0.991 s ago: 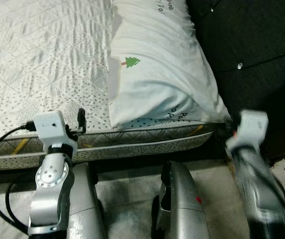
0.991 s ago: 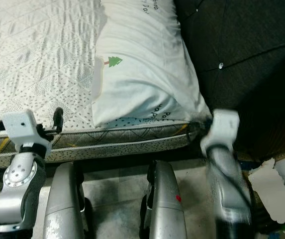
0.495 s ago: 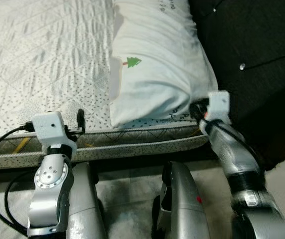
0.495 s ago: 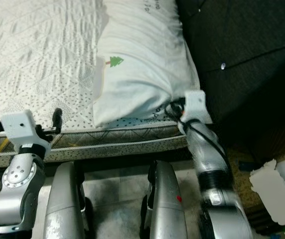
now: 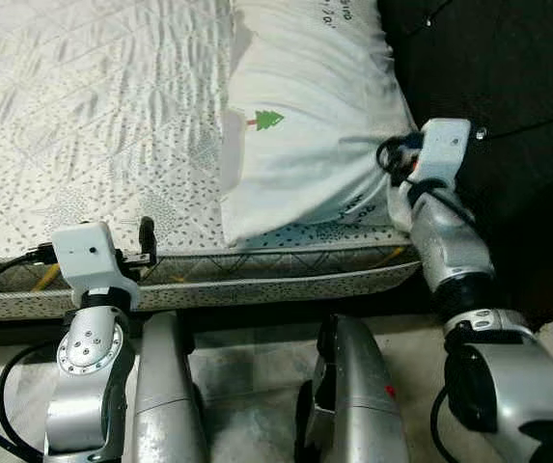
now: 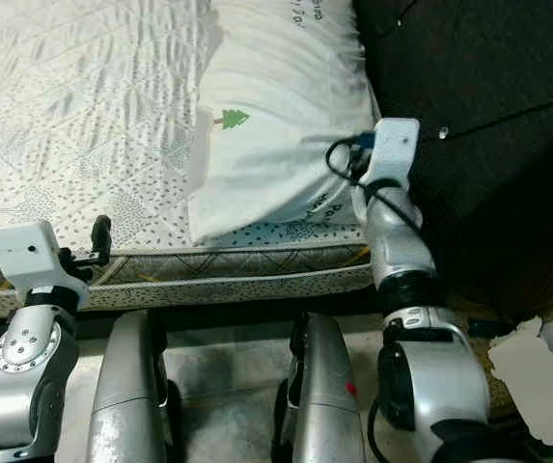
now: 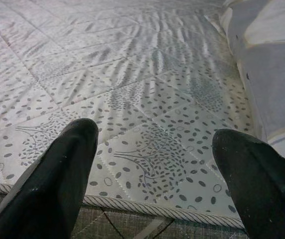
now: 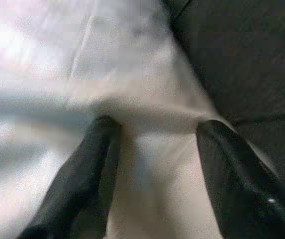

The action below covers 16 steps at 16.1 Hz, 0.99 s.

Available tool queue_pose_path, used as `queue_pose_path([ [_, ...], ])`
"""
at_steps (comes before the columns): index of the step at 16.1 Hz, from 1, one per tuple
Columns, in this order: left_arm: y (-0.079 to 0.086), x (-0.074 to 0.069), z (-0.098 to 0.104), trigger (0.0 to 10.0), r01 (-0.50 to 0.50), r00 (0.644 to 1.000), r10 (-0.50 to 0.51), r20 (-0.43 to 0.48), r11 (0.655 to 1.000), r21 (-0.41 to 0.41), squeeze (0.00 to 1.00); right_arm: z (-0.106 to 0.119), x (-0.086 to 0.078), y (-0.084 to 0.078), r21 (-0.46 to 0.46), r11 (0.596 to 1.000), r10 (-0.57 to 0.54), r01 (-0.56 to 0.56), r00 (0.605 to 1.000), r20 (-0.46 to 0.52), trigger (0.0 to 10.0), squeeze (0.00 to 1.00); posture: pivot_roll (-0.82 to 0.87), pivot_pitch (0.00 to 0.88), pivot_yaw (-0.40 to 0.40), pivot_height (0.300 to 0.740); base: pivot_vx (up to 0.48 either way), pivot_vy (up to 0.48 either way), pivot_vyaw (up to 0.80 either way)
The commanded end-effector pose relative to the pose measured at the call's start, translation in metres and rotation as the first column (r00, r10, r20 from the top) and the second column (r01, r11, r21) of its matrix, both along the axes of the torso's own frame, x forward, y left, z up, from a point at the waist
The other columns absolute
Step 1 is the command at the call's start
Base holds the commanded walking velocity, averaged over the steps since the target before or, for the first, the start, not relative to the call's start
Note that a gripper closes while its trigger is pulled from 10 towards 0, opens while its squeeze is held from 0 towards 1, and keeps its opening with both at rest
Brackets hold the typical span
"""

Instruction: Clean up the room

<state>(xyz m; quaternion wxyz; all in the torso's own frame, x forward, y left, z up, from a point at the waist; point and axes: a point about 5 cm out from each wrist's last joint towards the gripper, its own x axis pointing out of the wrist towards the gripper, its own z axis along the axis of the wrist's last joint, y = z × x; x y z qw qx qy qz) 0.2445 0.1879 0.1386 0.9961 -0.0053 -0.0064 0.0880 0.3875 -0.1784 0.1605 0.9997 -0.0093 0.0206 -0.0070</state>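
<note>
In the upper middle of the head views, a white pillow [image 5: 305, 106] with a small green tree print lies on the quilted mattress [image 5: 83, 116], against the dark headboard [image 5: 508, 87]. The right gripper [image 8: 152, 149] presses into the pillow's lower right corner, fingers spread wide, gripping nothing. The left gripper [image 7: 152, 164] hovers at the mattress edge, lower left, also spread wide and empty.

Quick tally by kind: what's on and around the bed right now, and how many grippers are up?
Pillow: 1
Mattress: 1
Headboard: 1
Paper scrap: 1
Grippers: 2, left gripper and right gripper
Total: 6
</note>
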Motion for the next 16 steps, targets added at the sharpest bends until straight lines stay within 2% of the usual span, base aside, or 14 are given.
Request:
queue_pose_path([
  [1,-0.001,-0.001,0.002,10.0,0.001,1.0,-0.001,0.0,1.0,0.011,0.0,-0.016,-0.004,0.003,-0.004,0.999,0.039,-0.039,0.996,-0.075,10.0,1.0,0.15,0.154,-0.083,0.537,0.0,0.0,0.0],
  [2,-0.001,0.0,0.001,10.0,0.002,1.0,-0.002,-0.004,1.0,0.008,0.0,-0.045,-0.02,0.008,0.004,0.99,0.137,-0.139,0.972,-0.189,10.0,1.0,0.14,0.147,-0.085,0.537,0.0,0.0,0.0],
  [4,-0.002,0.002,-0.001,10.0,0.005,1.0,-0.005,-0.011,1.0,0.004,0.0,-0.069,-0.042,0.005,-0.001,0.976,0.207,-0.216,0.94,-0.271,10.0,1.0,0.12,0.143,-0.086,0.537,0.0,0.0,0.0],
  [6,-0.006,0.004,-0.003,10.0,0.013,1.0,-0.013,-0.016,1.0,-0.005,0.0,-0.078,-0.054,-0.007,-0.006,0.981,0.186,-0.196,0.937,-0.294,10.0,1.0,0.11,0.137,-0.083,0.537,0.0,0.0,0.0],
  [7,-0.008,0.006,-0.003,10.0,0.021,1.0,-0.021,-0.016,1.0,-0.009,0.0,-0.074,-0.054,-0.016,-0.013,0.988,0.143,-0.152,0.951,-0.275,10.0,1.0,0.11,0.133,-0.08,0.537,0.0,0.0,0.0],
  [8,-0.01,0.007,-0.003,10.0,0.027,1.0,-0.027,-0.015,1.0,-0.011,0.0,-0.06,-0.047,-0.024,-0.017,0.995,0.09,-0.096,0.973,-0.211,10.0,1.0,0.11,0.13,-0.077,0.537,0.0,0.0,0.0],
  [9,-0.009,0.009,-0.002,10.0,0.031,0.999,-0.031,-0.01,0.999,-0.009,0.0,-0.027,-0.034,-0.031,-0.03,0.999,0.026,-0.029,0.997,-0.074,10.0,1.0,0.11,0.127,-0.076,0.537,0.0,0.0,0.0],
  [12,-0.002,0.01,0.002,10.0,0.009,1.0,-0.009,0.004,1.0,0.003,0.0,0.036,-0.016,-0.03,-0.065,0.998,0.006,0.007,0.982,0.191,10.0,1.0,0.12,0.125,-0.081,0.537,0.0,0.0,0.0],
  [14,-0.002,0.007,0.001,10.0,0.004,1.0,-0.004,0.003,1.0,0.002,0.0,0.048,-0.012,-0.031,-0.081,0.996,0.001,0.019,0.97,0.243,10.0,1.0,0.13,0.124,-0.084,0.537,0.0,0.0,0.0],
  [16,-0.003,0.005,0.001,10.0,0.002,1.0,-0.002,0.002,1.0,0.0,0.0,0.046,-0.01,-0.032,-0.084,0.996,-0.005,0.026,0.971,0.238,10.0,1.0,0.13,0.126,-0.086,0.537,0.0,0.0,0.0],
])
